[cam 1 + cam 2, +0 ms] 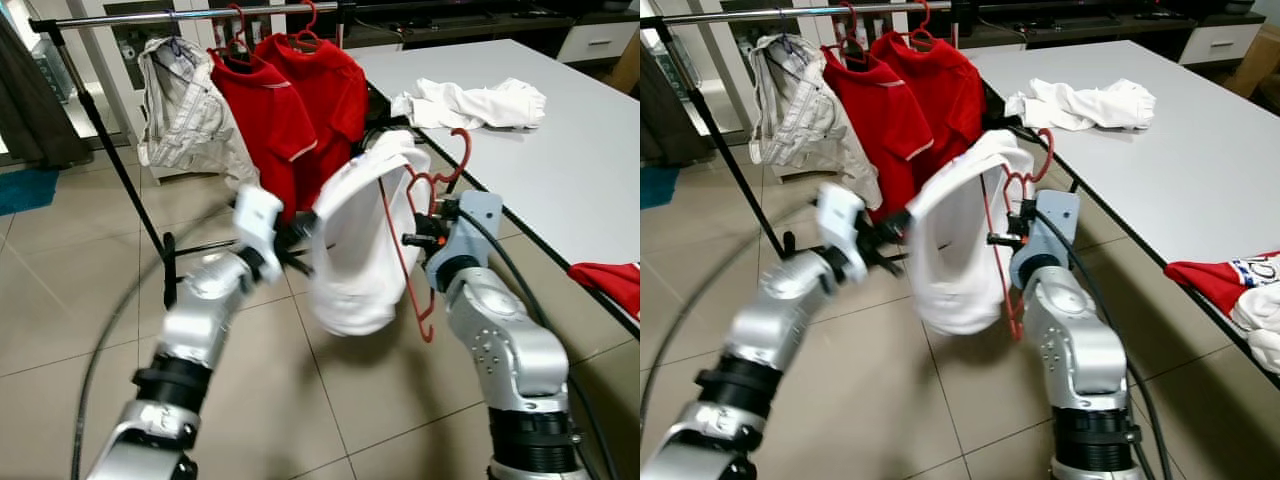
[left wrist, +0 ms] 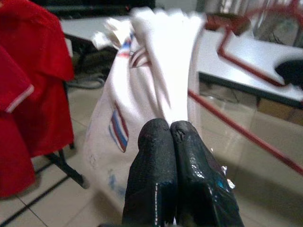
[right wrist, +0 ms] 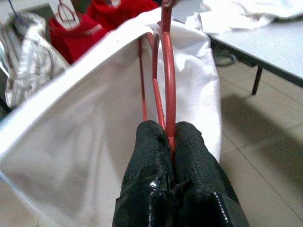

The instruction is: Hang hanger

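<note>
Honestly, my worry is the white shirt (image 1: pixel 355 240) sliding off the red hanger (image 1: pixel 425 215), since it drapes loosely. My right gripper (image 3: pixel 170 137) is clenched on the hanger wire; my left gripper (image 2: pixel 169 137) looks pinched on the shirt's cloth. The hanger sits below the rail (image 1: pixel 190 15), well short of it, long axis steeply tilted, hook (image 1: pixel 458 150) pointing up toward the counter (image 1: pixel 560 170).

— What's between my right claw (image 1: pixel 425 232) and the rail (image 1: pixel 180 16)?

— Two red shirts (image 1: pixel 290 110) hang on it beyond the claw and to its left, a pale striped garment (image 1: pixel 190 110) just past them. I see bare rail further out, toward the dark upright (image 1: pixel 105 135).

— And around the claw?

— The white shirt (image 1: pixel 355 245) on the red hanger (image 1: pixel 415 255) fills the gap to my left claw (image 1: pixel 295 250). The bench (image 1: pixel 560 170) edge runs close on the outer side; open tiled floor (image 1: pixel 330 400) lies below.
</note>
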{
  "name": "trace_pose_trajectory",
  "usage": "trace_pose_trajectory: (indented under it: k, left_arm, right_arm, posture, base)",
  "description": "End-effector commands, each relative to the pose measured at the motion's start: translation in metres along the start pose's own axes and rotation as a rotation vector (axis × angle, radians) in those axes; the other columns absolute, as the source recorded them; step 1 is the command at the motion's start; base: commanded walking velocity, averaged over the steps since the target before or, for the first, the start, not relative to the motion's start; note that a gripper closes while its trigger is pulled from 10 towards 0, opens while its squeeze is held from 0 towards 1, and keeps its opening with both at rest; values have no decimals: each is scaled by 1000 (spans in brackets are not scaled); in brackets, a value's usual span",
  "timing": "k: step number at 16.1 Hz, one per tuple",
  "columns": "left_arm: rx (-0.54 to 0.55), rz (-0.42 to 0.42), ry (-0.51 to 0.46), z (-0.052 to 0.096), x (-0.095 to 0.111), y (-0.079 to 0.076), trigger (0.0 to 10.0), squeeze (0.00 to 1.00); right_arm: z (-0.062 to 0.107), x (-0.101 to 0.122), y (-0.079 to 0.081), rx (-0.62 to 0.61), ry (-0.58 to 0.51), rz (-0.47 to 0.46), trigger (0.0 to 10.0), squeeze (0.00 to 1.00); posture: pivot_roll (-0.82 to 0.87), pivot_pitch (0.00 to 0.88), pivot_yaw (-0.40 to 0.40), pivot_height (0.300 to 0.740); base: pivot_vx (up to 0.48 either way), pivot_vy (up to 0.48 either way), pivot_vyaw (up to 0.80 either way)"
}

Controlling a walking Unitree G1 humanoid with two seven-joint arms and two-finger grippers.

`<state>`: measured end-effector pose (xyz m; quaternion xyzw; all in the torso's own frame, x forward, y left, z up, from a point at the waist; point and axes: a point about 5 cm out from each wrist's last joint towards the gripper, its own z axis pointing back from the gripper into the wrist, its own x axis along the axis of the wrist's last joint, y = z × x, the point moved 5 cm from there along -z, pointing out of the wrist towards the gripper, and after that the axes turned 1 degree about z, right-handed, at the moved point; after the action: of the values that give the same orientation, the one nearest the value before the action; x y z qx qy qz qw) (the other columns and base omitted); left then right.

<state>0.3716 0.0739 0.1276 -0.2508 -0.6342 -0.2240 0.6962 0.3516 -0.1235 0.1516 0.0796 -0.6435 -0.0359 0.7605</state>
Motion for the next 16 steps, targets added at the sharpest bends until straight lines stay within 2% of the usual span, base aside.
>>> trace_pose_trajectory:
  k: [1, 2, 3, 5, 7, 8, 10, 12, 14, 15, 16]
  left_arm:
    - [-23, -25, 5, -2, 3, -7, 0, 0]
    - [-26, -27, 7, -4, 4, -10, 0, 0]
    - [-22, -26, 0, -6, 6, -11, 0, 0]
    - [44, -19, -33, -8, 13, -2, 0, 0]
    - [123, -1, -60, -7, 21, 12, 0, 0]
    - [161, -1, -70, -4, 26, 20, 0, 0]
    - [180, -11, -73, -1, 27, 25, 0, 0]
    - [169, -8, -78, -2, 29, 22, 0, 0]
    - [133, -9, -82, -4, 31, 14, 0, 0]
    - [136, -9, -86, -5, 31, 13, 0, 0]
    - [137, -8, -86, -5, 31, 13, 0, 0]
  right_arm:
    - [0, 23, 9, 34, -112, 3, 10000, 0]
    - [0, 22, 22, 115, -105, 22, 10000, 0]
    - [3, 7, 46, 272, -32, 126, 10000, 0]
    - [9, -27, 53, 349, 130, 241, 10000, 0]
    - [12, -46, 44, 334, 214, 296, 10000, 0]
    - [13, -55, 30, 300, 266, 320, 10000, 0]
    - [12, -56, 14, 262, 297, 338, 10000, 0]
    - [7, -43, 11, 229, 234, 285, 10000, 0]
    - [-2, -21, 5, 131, 136, 149, 10000, 0]
    - [-5, -21, -2, 68, 144, 91, 10000, 0]
    - [-5, -22, -4, 55, 149, 78, 10000, 0]
  posture:
    - [-136, 0, 38, 740]
    - [-136, 0, 38, 740]
    - [-136, 0, 38, 740]
    - [-137, 0, 36, 740]
    - [-136, 0, 30, 740]
    - [-136, 0, 27, 740]
    - [-137, 0, 27, 740]
    - [-138, 0, 26, 740]
    - [-138, 0, 26, 740]
    - [-140, 0, 26, 740]
    - [-140, 0, 26, 740]
  base:
    - [0, 0, 0]
    - [0, 0, 0]
    - [0, 0, 0]
    - [0, 0, 0]
    - [0, 0, 0]
    - [0, 0, 0]
    - [0, 0, 0]
    - [0, 0, 0]
    - [0, 0, 0]
    - [0, 0, 0]
    - [0, 0, 0]
